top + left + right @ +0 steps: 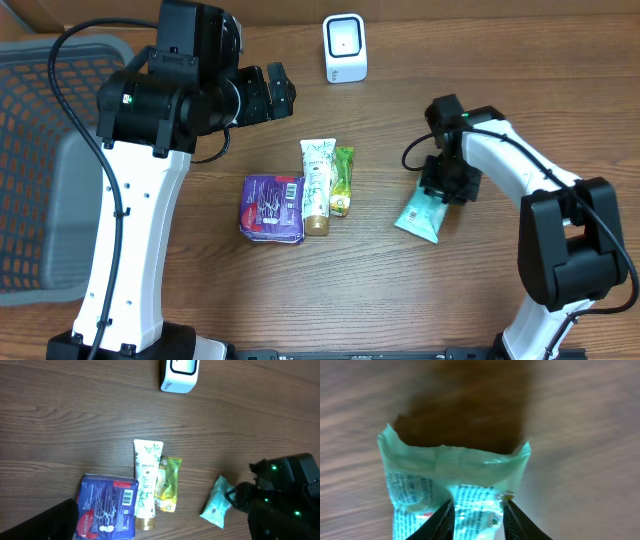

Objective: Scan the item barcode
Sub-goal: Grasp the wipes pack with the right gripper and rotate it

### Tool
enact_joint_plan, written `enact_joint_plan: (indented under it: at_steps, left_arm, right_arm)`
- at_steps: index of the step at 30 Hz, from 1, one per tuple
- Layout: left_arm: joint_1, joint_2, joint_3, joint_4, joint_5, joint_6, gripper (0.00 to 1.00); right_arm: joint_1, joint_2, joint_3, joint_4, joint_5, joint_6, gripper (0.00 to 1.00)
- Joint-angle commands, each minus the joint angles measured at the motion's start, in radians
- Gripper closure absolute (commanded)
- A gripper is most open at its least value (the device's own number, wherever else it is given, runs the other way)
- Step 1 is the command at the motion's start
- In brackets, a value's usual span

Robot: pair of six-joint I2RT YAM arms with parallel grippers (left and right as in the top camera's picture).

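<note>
1. The teal pack [418,218] lies flat on the tabletop, toward the right edge and about halfway between the near and far edges.
2. The right gripper [478,507] is down on the pack's far end. Its jaws stand a little apart, astride the pack's centre seam (the wrist view shows printed film between the two fingers). I cannot tell whether they pinch the pack or merely flank it.
3. The left gripper [278,90] hangs above the tabletop left of centre, jaws spread wide, with nothing between them.
4. The white scanner [345,48] stands near the far edge, about mid-width.
5. In the middle of the tabletop lie a purple pack [272,207], a white tube [317,185] and a green sachet [342,180], side by side, well apart from the teal pack.
</note>
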Motion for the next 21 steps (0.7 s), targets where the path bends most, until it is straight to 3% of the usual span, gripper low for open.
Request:
enact_joint_plan:
  at_steps: [1,6,10,14,21]
  left_arm:
    - [0.004,-0.006,-0.003,0.0,0.004,0.019,0.0]
    - [0.004,-0.006,-0.003,0.0,0.004,0.019,0.01]
    - [0.004,-0.006,-0.003,0.0,0.004,0.019,0.0]
    - [0.004,-0.006,-0.003,0.0,0.004,0.019,0.0]
    - [0.004,-0.006,-0.003,0.0,0.004,0.019,0.0]
  right_arm:
    - [-0.019,-0.021,0.081,-0.032,-0.013,-0.02,0.65]
    - [-0.02,-0.102,0.142,-0.096,-0.153,-0.222,0.65]
    - [-0.019,-0.107,0.132,-0.179,-0.185,-0.284,0.68]
    - [-0.016,-0.107,0.086,-0.179,-0.184,-0.274,0.67]
    - [0.009,-0.124,-0.036,-0.14,-0.013,-0.099,0.68]
